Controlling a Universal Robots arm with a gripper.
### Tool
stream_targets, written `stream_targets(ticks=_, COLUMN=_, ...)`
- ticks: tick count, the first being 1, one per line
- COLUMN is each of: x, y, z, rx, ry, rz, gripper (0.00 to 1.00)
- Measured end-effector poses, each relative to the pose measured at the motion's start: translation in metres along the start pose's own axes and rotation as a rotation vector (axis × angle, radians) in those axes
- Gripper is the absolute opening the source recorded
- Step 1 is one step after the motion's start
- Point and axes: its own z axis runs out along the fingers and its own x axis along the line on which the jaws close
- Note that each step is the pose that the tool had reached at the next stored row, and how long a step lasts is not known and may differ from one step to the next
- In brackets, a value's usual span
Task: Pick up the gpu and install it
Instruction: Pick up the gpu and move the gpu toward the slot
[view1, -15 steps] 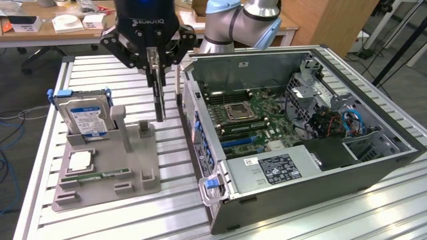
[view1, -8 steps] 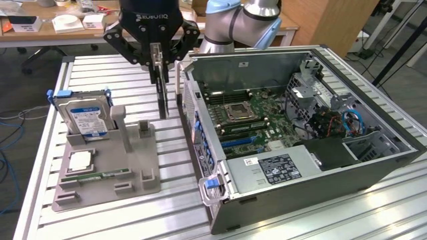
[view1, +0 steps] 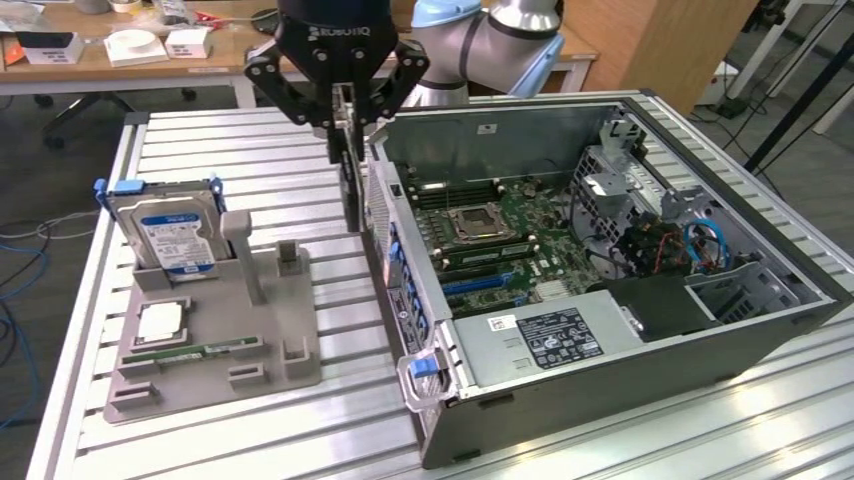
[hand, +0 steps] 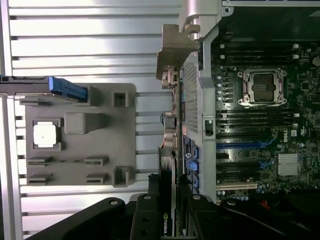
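My pincer (view1: 350, 122) is pinching the gpu (view1: 354, 190) by its top end, so the card hangs upright and edge-on, clear of the table. It sits in the gap between the grey parts holder (view1: 267, 330) and the open computer case (view1: 494, 140), just beside the case's rear wall. Gripping high leaves the lower part free, which I judge suits lowering it toward the motherboard (view1: 514, 225). The hard drive (view1: 167, 235) stands in the holder, well apart.
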Motion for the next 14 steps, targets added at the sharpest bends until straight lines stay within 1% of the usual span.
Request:
stream_targets(ticks=7, x=-0.017, y=0.0011, z=0.0006, rx=0.0001, ry=0.0001, rz=0.0, gripper=0.26)
stream_targets(ticks=14, x=-0.038, y=0.0023, z=0.0015, rx=0.0, ry=0.0001, rz=0.0, gripper=0.26)
